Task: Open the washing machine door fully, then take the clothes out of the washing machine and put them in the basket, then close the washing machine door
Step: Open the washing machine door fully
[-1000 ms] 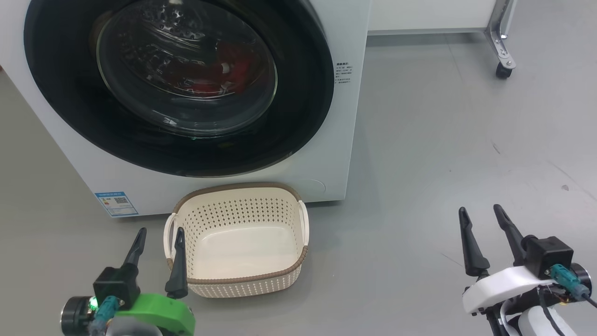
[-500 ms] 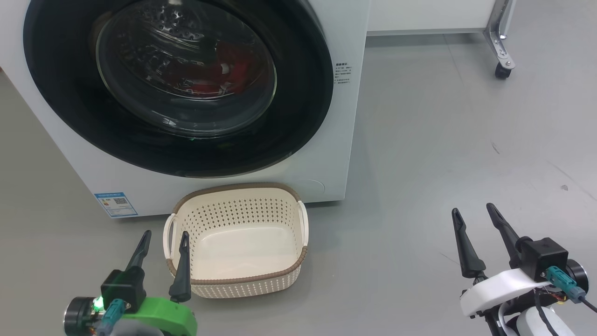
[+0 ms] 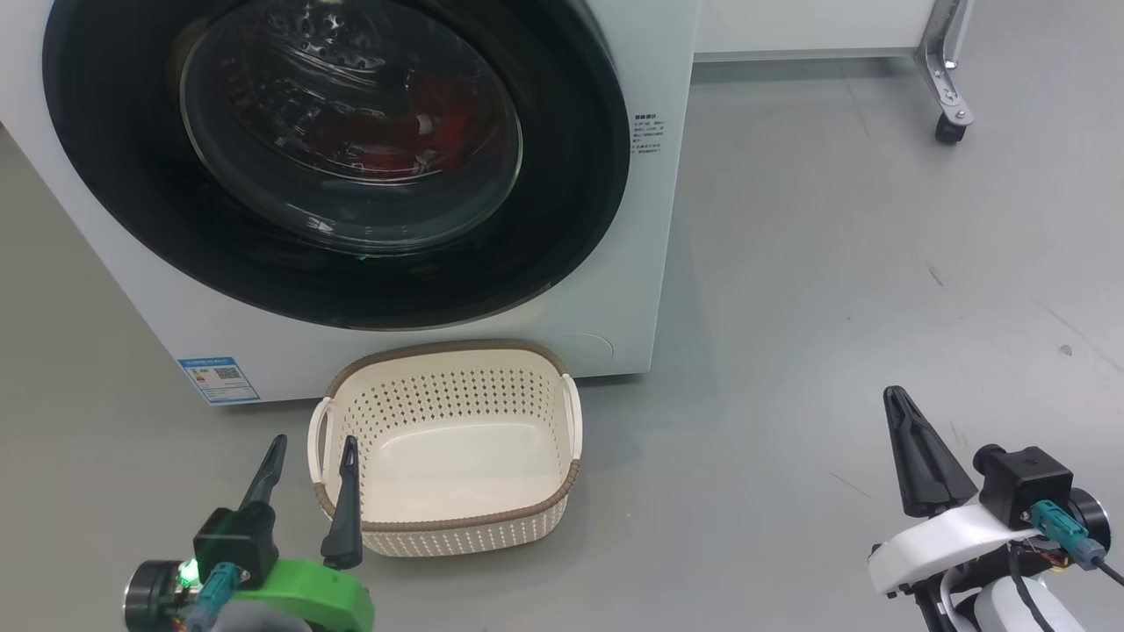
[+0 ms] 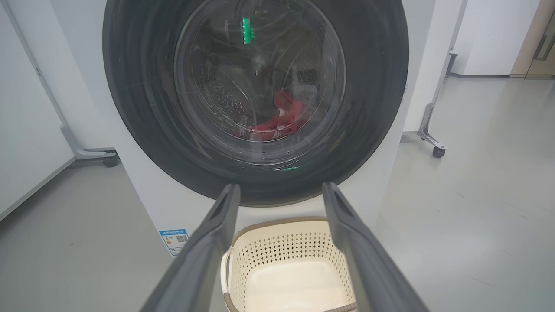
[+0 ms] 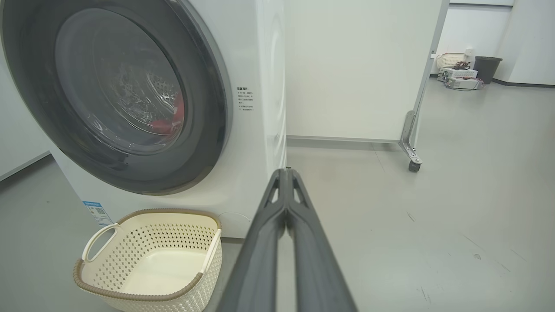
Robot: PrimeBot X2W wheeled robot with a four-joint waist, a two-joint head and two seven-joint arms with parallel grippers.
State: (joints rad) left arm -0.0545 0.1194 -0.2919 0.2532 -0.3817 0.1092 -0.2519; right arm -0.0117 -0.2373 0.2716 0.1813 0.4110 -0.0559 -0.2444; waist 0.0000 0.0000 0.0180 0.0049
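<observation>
Dark right fingers point(image 3: 915, 456) press together; left fingers point(image 3: 345, 509) stand apart.

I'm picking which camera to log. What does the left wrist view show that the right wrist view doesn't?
Left wrist view: the open left tool and a wheeled frame left of the washing machine. Right wrist view: the shut right tool and a dark bin. Both: the closed washing machine door, red clothes behind its glass, the empty basket.
</observation>
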